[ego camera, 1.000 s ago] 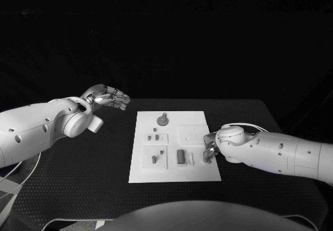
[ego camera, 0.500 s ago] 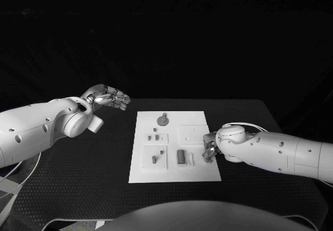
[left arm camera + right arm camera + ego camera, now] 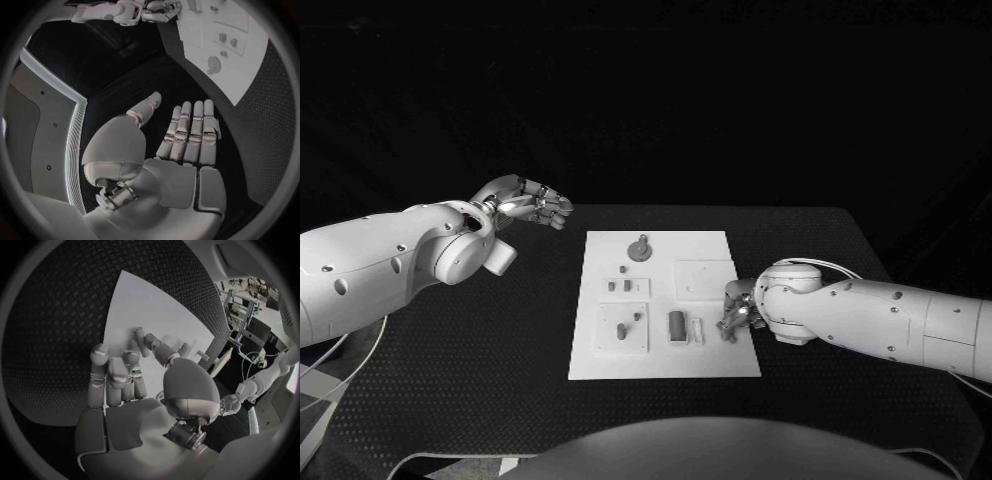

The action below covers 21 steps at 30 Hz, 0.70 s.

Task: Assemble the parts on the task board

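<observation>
Lying on one task board [image 3: 661, 360], several parts; left hand [image 3: 531, 203] released, right hand's [image 3: 737, 318] grasp unclear.

My head camera looks down from above onto the dark surface [image 3: 473, 370], taking in the white board [image 3: 661, 300] and both arms from a middling distance. My left wrist camera sits close behind the left hand [image 3: 184, 150], facing past its fingers toward the board [image 3: 250, 65]. My right wrist camera sits close behind the right hand [image 3: 125, 385], facing the board [image 3: 144, 310] just beyond its fingertips. All three share the board.
</observation>
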Motion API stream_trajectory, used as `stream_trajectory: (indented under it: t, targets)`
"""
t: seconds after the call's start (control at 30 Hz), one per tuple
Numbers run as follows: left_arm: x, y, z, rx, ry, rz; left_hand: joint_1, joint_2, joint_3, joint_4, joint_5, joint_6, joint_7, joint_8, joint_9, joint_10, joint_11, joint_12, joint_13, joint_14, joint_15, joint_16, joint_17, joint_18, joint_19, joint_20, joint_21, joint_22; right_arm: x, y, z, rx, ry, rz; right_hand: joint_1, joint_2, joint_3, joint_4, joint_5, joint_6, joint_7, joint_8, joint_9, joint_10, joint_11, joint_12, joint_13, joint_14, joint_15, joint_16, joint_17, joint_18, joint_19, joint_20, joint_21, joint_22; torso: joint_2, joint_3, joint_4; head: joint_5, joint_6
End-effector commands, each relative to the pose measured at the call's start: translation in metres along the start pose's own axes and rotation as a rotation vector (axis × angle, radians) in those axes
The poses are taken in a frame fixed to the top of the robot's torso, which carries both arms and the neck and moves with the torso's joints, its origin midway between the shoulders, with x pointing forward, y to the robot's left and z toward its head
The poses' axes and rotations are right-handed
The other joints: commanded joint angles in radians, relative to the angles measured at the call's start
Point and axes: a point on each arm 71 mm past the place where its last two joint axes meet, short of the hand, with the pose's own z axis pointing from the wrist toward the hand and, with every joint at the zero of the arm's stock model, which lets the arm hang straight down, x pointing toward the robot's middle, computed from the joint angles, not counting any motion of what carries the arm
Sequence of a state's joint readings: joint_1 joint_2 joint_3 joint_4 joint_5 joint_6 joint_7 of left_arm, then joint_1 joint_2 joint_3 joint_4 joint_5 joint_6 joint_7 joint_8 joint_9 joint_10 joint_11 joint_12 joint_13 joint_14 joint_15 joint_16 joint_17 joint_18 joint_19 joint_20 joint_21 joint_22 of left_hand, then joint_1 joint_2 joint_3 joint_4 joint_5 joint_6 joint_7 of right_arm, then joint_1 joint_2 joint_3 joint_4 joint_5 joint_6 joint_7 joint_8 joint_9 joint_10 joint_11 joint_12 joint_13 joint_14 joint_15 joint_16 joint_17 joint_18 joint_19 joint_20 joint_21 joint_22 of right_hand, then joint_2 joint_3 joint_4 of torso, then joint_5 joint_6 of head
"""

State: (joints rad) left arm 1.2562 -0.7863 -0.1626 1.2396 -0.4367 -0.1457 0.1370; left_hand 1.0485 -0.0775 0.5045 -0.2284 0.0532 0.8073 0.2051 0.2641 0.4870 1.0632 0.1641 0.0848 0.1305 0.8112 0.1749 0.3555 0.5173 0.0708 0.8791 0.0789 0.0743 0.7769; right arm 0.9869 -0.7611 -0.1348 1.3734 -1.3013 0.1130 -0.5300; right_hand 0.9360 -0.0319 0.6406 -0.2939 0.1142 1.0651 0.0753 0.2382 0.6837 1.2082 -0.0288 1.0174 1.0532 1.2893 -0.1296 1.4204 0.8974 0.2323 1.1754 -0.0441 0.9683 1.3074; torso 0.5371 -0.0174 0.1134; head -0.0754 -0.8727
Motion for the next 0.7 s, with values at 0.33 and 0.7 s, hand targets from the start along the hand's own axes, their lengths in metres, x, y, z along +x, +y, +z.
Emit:
stream_trajectory:
  t: [0.33,0.7]
  targets:
    - [0.003,-0.001,0.000,0.000,0.022,-0.007,-0.008,-0.005,0.000,0.006,0.004,-0.009,-0.001,0.004,-0.002,0.007,0.002,-0.007,-0.001,0.005,0.001,-0.004,0.002,0.010,0.001,-0.003,0.002,-0.001,-0.005,0.005,-0.003,-0.048,0.058,0.391,0.030,0.044,0.013,-0.001,0.001,0.010,0.001,0.008,-0.002,0.011,-0.005,0.007,0.000,0.001,-0.004,-0.001,-0.002,0.030,0.001,0.005,0.006,0.013,0.000,-0.0007,0.0006,-0.001,0.000]
    - [0.003,-0.001,0.000,0.000,0.025,-0.007,-0.010,-0.005,-0.001,0.008,0.004,-0.009,-0.001,0.004,-0.002,0.007,0.002,-0.007,-0.002,0.005,0.001,-0.005,0.003,0.010,0.001,-0.003,0.002,-0.001,-0.002,0.015,-0.002,-0.059,0.126,0.367,0.020,0.044,0.016,0.000,0.000,0.013,0.000,0.010,-0.001,0.011,-0.006,0.006,0.000,0.001,-0.005,-0.001,-0.002,0.030,0.001,0.006,0.006,0.013,0.000,-0.0007,-0.0003,-0.005,0.000]
